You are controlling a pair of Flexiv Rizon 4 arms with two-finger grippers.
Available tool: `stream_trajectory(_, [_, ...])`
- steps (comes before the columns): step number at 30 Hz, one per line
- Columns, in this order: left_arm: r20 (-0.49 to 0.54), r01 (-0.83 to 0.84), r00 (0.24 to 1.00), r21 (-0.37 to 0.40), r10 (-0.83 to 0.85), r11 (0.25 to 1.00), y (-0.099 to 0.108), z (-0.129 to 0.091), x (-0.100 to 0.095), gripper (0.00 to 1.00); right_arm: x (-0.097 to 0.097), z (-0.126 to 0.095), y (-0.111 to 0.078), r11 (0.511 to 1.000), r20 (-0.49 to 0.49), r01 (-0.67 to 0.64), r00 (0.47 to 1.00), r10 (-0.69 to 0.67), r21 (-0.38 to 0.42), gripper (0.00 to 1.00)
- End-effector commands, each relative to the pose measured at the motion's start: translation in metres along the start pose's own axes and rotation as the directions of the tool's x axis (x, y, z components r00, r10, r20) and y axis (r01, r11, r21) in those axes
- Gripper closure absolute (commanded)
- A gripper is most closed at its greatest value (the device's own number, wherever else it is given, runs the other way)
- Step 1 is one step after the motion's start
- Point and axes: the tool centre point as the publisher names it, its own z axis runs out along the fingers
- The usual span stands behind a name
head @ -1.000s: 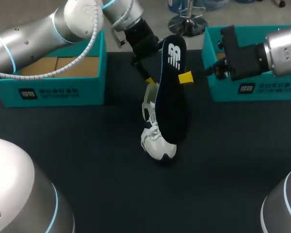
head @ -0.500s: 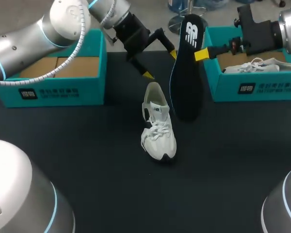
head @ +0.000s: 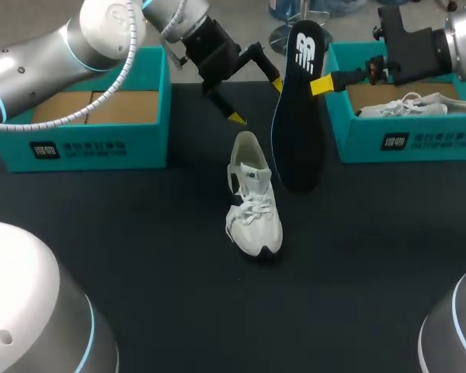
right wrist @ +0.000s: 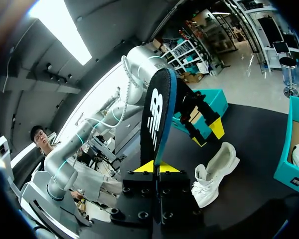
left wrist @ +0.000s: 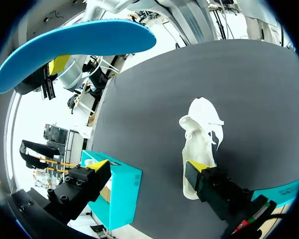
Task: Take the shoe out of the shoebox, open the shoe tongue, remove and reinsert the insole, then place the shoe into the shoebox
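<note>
The right tool (head: 322, 84), gripping the insole (head: 297, 116), has lifted it clear of the shoe (head: 252, 206), the left tool (head: 256, 99) stands open behind the shoe, so reinsertion seems next.

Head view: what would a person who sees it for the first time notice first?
The dark insole stands out most, held upright in the air by the right end effector, over the black table and near the right shoebox. Beside it a white sneaker rests on the table, and the left end effector hangs open beyond the sneaker.
</note>
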Motion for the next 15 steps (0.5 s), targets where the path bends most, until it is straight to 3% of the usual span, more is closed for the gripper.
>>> stream_trajectory(1, [0.055, -0.013, 0.998, 0.012, 0.012, 1.000, 0.005, -0.008, -0.007, 0.00, 0.000, 0.001, 0.000, 1.000, 0.001, -0.001, 1.000, 0.001, 0.001, 1.00])
stream_trajectory(3, [0.101, -0.023, 0.995, 0.007, 0.022, 1.000, 0.009, -0.015, -0.014, 0.00, 0.000, 0.001, 0.000, 1.000, 0.001, -0.001, 1.000, 0.001, 0.001, 1.00])
stream_trajectory(5, [0.143, -0.035, 0.989, 0.015, 0.033, 0.999, 0.011, -0.022, -0.018, 0.00, -0.009, -0.002, 0.010, 0.999, -0.009, -0.018, 1.000, 0.018, -0.048, 1.00])
stream_trajectory(10, [0.202, -0.066, 0.977, 0.008, 0.063, 0.998, 0.015, -0.035, -0.024, 0.00, -0.031, -0.009, 0.032, 0.993, -0.032, -0.077, 0.997, 0.075, -0.084, 1.00])
stream_trajectory(15, [0.279, -0.130, 0.952, 0.002, 0.124, 0.991, 0.011, -0.047, -0.026, 0.00, -0.055, -0.015, 0.047, 0.977, -0.084, -0.206, 0.976, 0.201, -0.059, 1.00])
